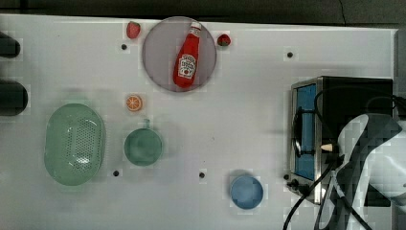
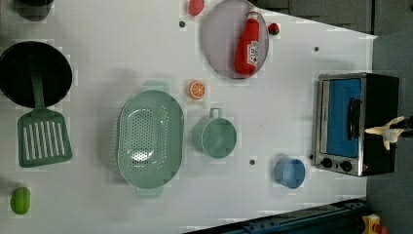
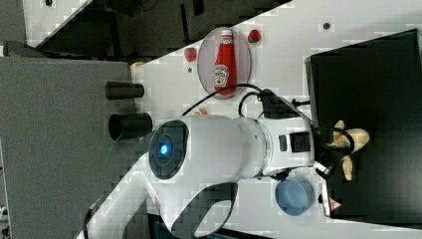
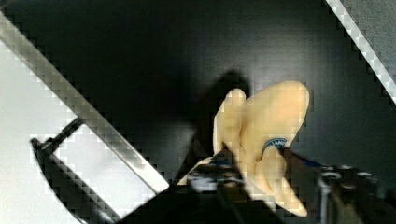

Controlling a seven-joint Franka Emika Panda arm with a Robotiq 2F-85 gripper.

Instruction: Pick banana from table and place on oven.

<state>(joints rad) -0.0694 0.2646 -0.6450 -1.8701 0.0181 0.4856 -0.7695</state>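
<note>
Over the oven's black top, the claw (image 3: 334, 149) has the banana (image 3: 354, 137) between its fingers; whether they are clamped or already easing apart I cannot tell. The oven (image 3: 368, 89) lies right beneath the claw, the counter (image 1: 230, 124) beyond its front edge. This looks like the placing step: next, let go fully and lift straight off. The arm (image 3: 224, 147) hides the claw's near side, and the fingertips blur into the fruit.

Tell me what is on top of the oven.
The banana sits over the oven's black top, at the end effector. Whether it rests on the surface or hangs just above cannot be told; the arm covers part of that top.
</note>
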